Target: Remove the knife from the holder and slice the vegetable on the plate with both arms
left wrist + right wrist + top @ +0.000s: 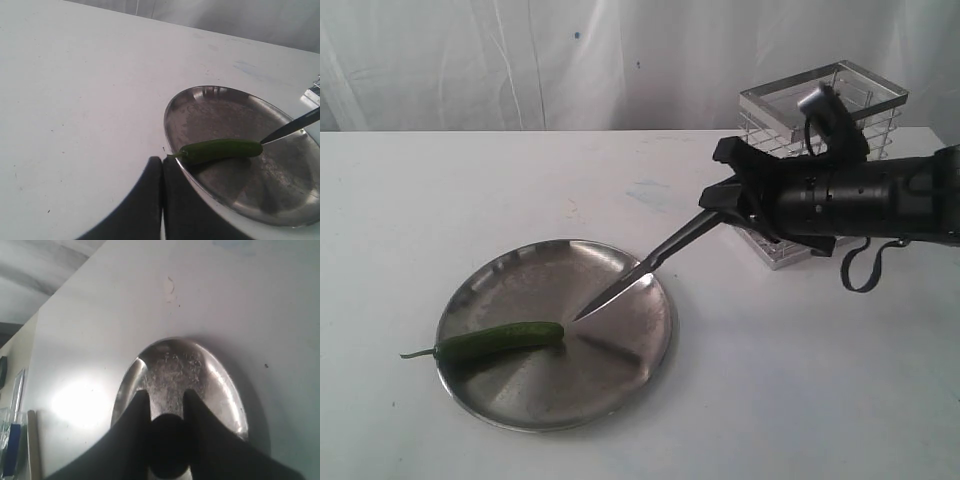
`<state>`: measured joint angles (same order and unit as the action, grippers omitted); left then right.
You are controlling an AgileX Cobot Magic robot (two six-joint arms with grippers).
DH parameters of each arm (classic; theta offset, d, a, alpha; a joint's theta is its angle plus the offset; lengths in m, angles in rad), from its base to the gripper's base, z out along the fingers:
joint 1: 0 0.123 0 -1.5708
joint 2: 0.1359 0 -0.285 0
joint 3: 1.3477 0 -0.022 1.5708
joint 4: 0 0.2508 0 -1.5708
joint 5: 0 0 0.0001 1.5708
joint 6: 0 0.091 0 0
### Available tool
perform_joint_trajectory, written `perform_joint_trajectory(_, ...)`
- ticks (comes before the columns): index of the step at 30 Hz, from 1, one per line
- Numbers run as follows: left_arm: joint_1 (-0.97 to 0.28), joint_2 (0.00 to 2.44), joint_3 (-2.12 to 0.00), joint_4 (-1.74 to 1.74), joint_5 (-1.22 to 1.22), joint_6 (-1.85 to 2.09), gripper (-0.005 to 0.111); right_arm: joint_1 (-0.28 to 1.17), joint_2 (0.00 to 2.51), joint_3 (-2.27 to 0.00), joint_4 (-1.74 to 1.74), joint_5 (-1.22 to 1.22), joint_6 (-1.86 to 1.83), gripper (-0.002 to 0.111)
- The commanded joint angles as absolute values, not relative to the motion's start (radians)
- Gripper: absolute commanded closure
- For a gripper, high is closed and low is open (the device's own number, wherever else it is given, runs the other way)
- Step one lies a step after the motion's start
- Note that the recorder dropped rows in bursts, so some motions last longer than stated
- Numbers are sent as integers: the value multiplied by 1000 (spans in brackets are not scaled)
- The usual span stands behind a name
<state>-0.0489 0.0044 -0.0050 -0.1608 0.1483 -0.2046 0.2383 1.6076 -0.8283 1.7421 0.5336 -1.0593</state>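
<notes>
right gripper (725, 205) clamped on knife (640, 275) handle | tip over plate (620, 385), just short of vegetable (500, 341) | left gripper (161, 200) closed, empty, at plate rim

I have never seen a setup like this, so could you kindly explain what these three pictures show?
It is a two-armed robot at a white table. One picture is a side camera; the other two look out from each wrist. The right gripper is shut on a knife, blade pointed over a steel plate. A green vegetable lies on the plate. The wire holder stands behind the arm. The left gripper waits beside the plate, its fingers closed together, holding nothing.
</notes>
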Motion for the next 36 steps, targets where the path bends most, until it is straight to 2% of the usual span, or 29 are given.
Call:
perform_joint_trajectory(1,-51,0,0,-170,150,-206,107,227,1575,-836,1744,451,-961,108)
perform_joint_trajectory(14,-51,0,0,-170,150,-206,107,227,1650,-933,1744,498,-896,108)
perform_joint_trajectory(23,-51,0,0,-170,150,-206,107,227,1807,-949,1744,521,-942,108)
perform_joint_trajectory(29,-51,0,0,-170,150,-206,107,227,1908,-1005,1744,649,-1004,108)
perform_joint_trajectory(36,-51,0,0,-170,150,-206,107,227,1957,-1025,1744,627,-1090,108)
